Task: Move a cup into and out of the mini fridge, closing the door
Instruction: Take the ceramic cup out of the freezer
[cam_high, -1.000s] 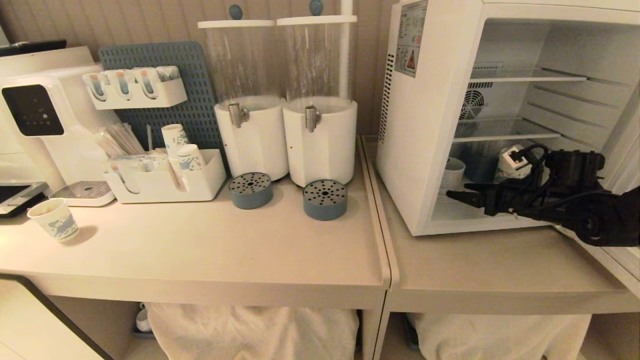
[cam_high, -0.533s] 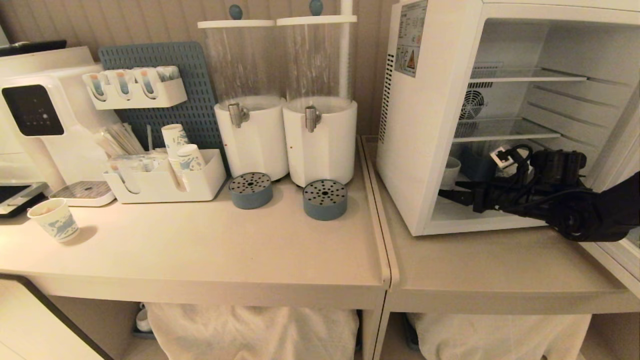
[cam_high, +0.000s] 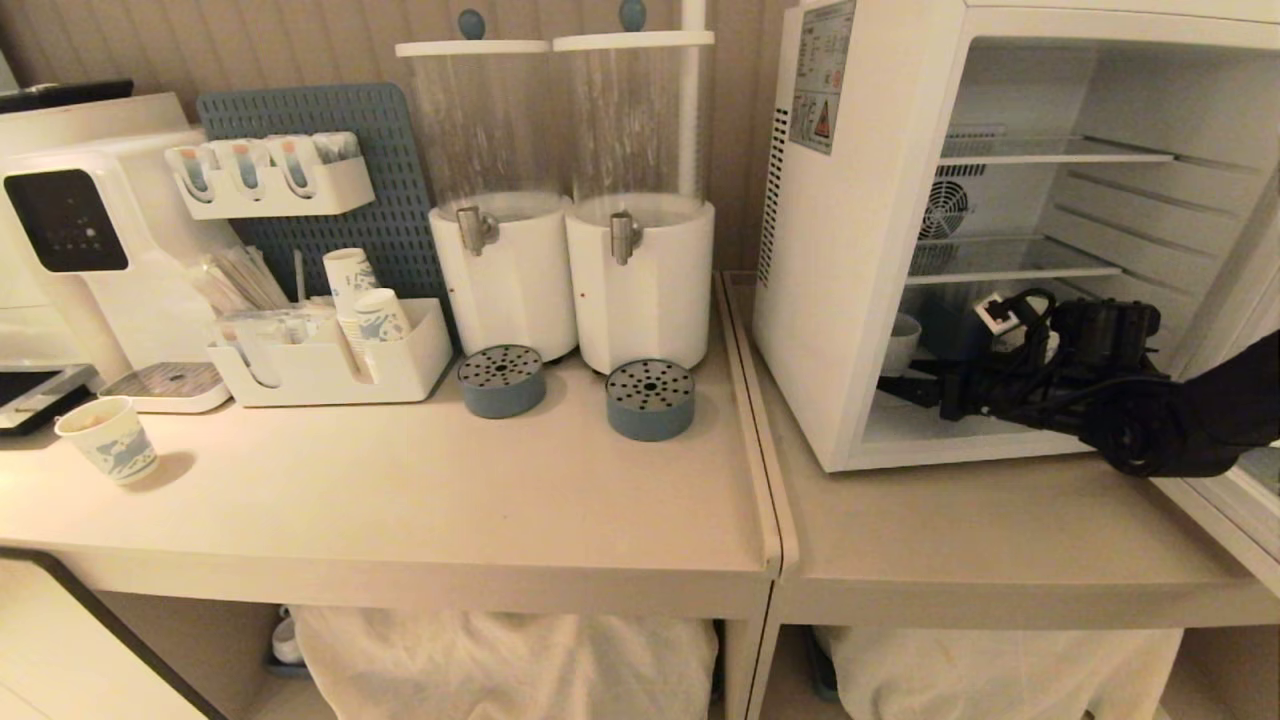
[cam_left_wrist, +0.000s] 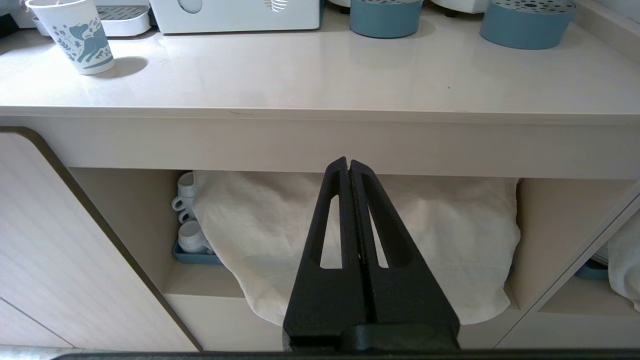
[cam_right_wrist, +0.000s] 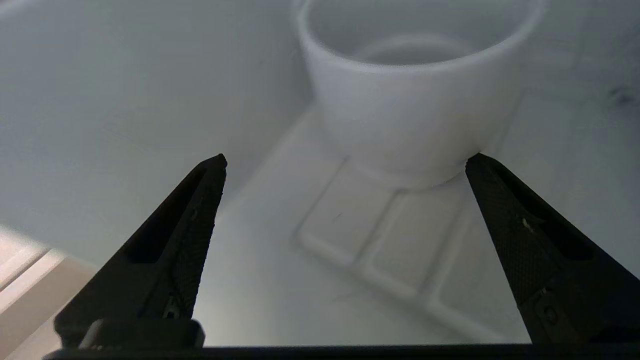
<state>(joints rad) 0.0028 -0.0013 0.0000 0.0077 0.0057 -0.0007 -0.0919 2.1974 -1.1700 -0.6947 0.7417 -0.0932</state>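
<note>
On fridge floor (cam_right_wrist: 250, 280), cup (cam_right_wrist: 410, 105) stands just ahead of open tool (cam_right_wrist: 345, 160).

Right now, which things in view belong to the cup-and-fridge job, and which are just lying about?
Job: cup, fridge, its open door, right hand open just short of the cup.
Lying about: paper cup, two dispensers, organiser, shut left hand.

Two pale worktops stand side by side, edges touching. The left worktop (cam_high: 400, 500) holds a paper cup (cam_high: 108, 438) near its left end, a white tray of cups (cam_high: 330, 365), two big drink jars (cam_high: 570, 280) at the back and two round blue drip cups (cam_high: 575, 390) in front of them. The right worktop (cam_high: 980, 545) holds the mini fridge (cam_high: 850, 250). On the fridge floor (cam_right_wrist: 280, 280) sits the cup (cam_right_wrist: 410, 100).
</note>
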